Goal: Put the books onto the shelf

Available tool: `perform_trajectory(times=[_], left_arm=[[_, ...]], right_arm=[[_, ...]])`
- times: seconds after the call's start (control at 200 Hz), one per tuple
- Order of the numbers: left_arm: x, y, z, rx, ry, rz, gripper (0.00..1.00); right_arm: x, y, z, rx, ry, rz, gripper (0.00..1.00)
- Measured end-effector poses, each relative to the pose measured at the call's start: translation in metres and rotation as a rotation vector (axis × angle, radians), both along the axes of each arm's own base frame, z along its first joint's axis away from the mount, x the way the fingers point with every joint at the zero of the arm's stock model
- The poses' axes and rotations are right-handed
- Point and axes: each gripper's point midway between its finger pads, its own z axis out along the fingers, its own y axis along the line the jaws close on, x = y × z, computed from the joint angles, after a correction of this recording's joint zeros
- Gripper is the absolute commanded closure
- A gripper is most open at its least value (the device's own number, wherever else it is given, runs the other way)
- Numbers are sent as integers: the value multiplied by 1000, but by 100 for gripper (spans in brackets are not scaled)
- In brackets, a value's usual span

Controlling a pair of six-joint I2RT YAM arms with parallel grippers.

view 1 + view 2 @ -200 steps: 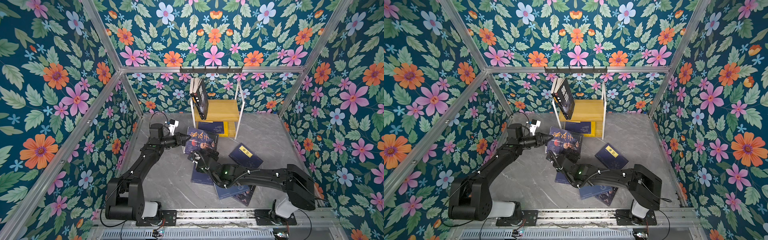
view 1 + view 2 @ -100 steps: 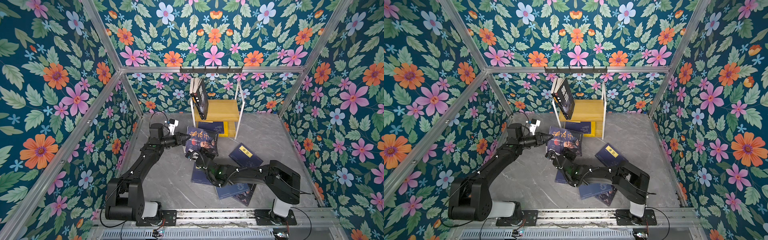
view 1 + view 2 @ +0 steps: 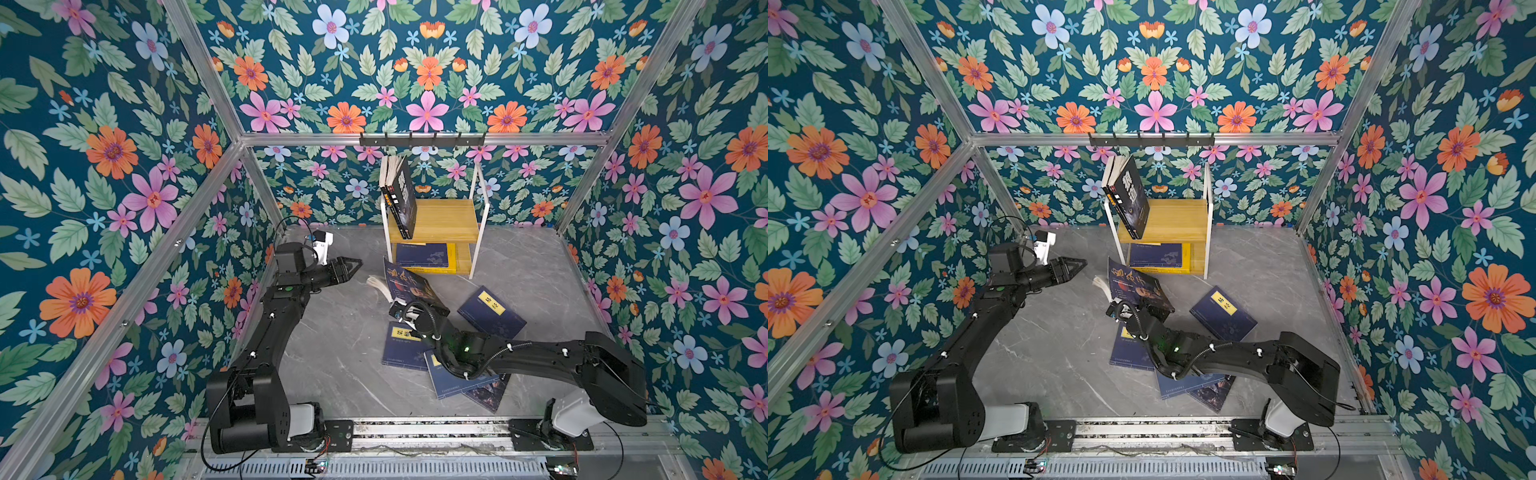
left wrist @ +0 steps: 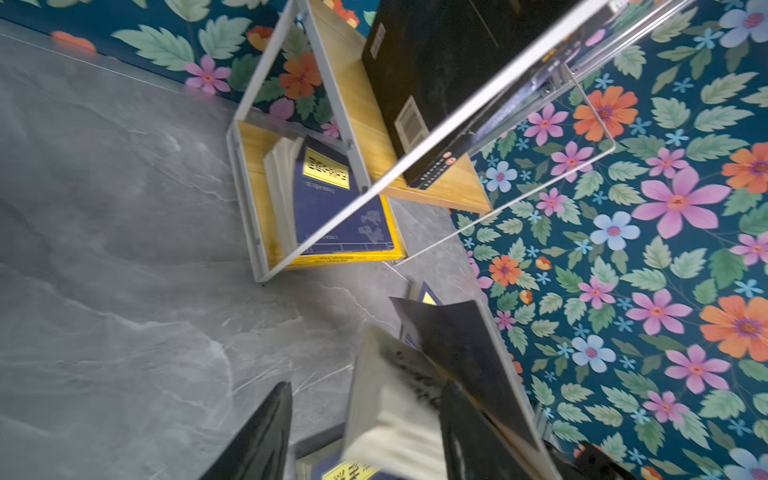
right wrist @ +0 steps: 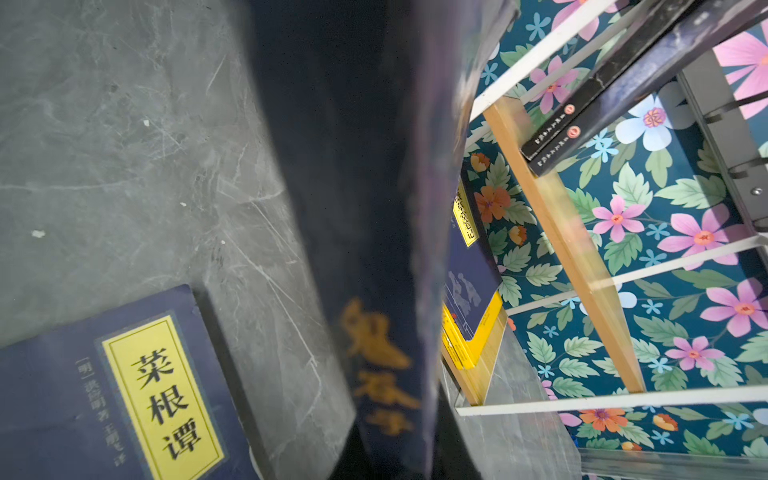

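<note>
My left gripper (image 3: 354,264) hangs above the grey floor (image 3: 332,365), left of the middle. Its fingers are spread apart with nothing between them. In both top views its tip is close to the dark book (image 3: 409,282) but clear of it.

My right gripper (image 3: 409,308) reaches in from the near right and is clamped on that dark book at its near edge. The book has gold lettering on its cover. It is tilted up off the floor, with its white pages fanning out on the left, and it stands just in front of the shelf (image 3: 451,218).

The shelf is against the far wall, at the middle. On its upper board two black books (image 3: 401,195) stand leaning at the left end. On the lower board a navy book (image 3: 422,254) lies flat on top of a yellow book (image 3: 456,261).

More books are loose on the floor:
- A labelled book (image 3: 492,312), navy with a yellow label, lies to the right of the held one.
- A second labelled book (image 3: 401,348) lies flat beside the right wrist.
- Two overlapped books (image 3: 457,384) lie partly hidden under the right arm.
</note>
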Motion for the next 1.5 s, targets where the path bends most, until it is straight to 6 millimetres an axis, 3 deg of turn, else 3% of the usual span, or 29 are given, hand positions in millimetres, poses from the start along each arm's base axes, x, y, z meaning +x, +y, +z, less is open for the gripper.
perform_trajectory(times=[0.155,0.43,0.67,0.76,1.015,1.26,1.37,1.5], left_arm=[[4,11,-4,46,-12,36,33],[10,28,-18,115,2,109,30],[11,33,-21,148,-3,127,26],[10,35,-21,174,-13,127,25],[10,49,-18,334,-77,148,7],[6,65,-29,467,-72,176,1],[5,66,-30,473,-69,177,0],[4,66,-29,483,-73,178,0]], right_arm=[[-3,-18,28,89,1,-25,100],[8,-56,104,385,-5,-77,100],[47,-124,163,724,-37,-250,100],[65,-140,180,830,-54,-311,100],[115,-111,207,952,-57,-312,100],[160,-90,214,966,-95,-364,100],[179,-83,210,964,-109,-396,100],[196,-70,186,919,-72,-414,100]])
